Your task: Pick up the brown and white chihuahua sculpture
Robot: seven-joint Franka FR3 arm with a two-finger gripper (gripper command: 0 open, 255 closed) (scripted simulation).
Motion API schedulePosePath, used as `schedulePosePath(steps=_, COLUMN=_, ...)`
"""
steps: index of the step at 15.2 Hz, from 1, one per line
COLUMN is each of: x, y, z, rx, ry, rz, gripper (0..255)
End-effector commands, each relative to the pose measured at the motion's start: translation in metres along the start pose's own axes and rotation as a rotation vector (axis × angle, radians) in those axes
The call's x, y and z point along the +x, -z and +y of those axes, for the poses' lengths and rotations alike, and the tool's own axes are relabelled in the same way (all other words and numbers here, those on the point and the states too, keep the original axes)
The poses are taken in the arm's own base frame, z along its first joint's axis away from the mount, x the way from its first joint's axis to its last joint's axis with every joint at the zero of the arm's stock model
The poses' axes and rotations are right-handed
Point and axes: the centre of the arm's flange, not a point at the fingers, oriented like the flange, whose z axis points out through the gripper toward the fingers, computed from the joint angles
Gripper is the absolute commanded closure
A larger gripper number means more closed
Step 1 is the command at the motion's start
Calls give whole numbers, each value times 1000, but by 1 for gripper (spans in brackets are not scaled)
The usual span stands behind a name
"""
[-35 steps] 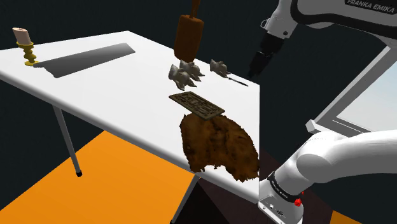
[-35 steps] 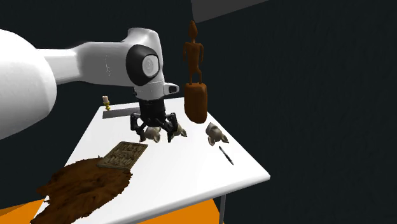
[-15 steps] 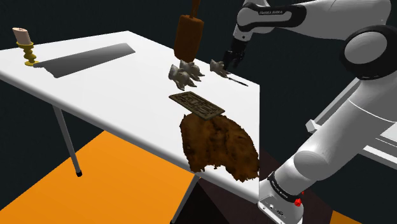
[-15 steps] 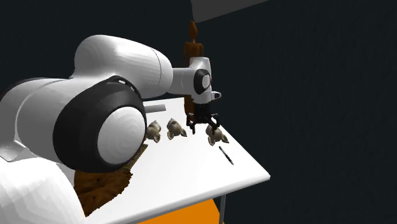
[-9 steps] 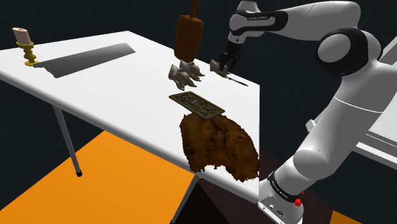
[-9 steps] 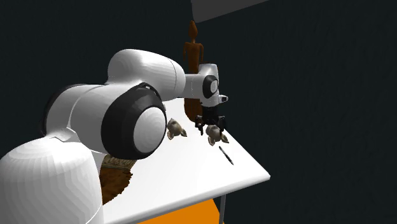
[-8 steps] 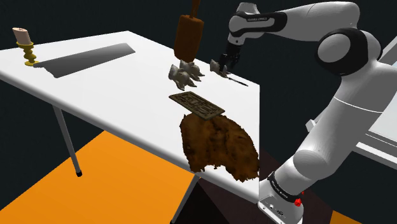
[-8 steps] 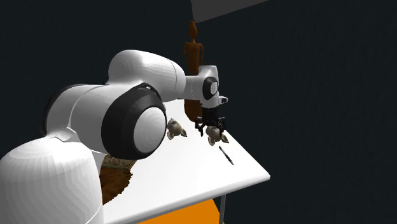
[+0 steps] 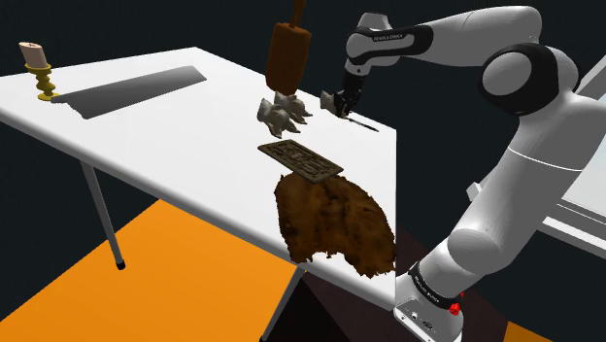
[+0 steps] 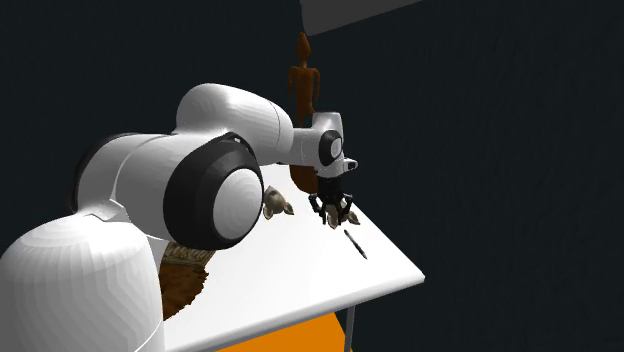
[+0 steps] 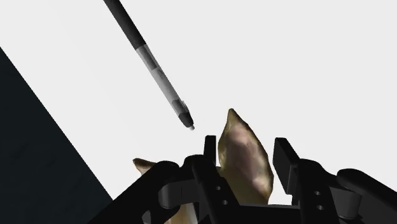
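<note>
Chihuahua sculpture (image 11: 245, 156), tan and white, on the white table (image 9: 175, 136), close to the far corner on the stand's side. Hand (image 9: 339, 101) down over it from above, black fingers (image 11: 287, 167) open around one ear, sculpture not yet clasped and resting on the tabletop. Pointed ear and pale head up between the fingertips in the wrist view. Dark pen (image 9: 364, 123) just beside the sculpture, nearer that same corner, tip aimed toward it but apart. Two more small pale figurines (image 9: 282, 113) near, further along the far edge and away from the corner. Tall brown carved statue (image 9: 287, 53) behind those, at the far edge. Carved brown plaque (image 9: 299, 158) flat near the middle of the table. Shaggy brown pelt (image 9: 335, 222) just beside the plaque, hanging over the near edge by the near corner on the stand's side. Brass-coloured candlestick (image 9: 40, 73) well apart, at the corner farthest from the stand. Orange floor (image 9: 146, 282) below.
</note>
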Motion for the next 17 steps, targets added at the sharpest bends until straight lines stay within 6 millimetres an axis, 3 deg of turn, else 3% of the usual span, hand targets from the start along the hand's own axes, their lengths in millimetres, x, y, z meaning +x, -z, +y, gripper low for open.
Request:
schedulePosePath(steps=1, x=0, y=0, z=0, rx=0, ry=0, rz=0, gripper=255)
schedulePosePath(steps=8, x=0, y=-1, z=0, rx=0, ry=0, rz=0, gripper=255)
schedulePosePath(steps=17, x=-1, y=47, z=4, rx=0, ry=0, rz=0, gripper=255)
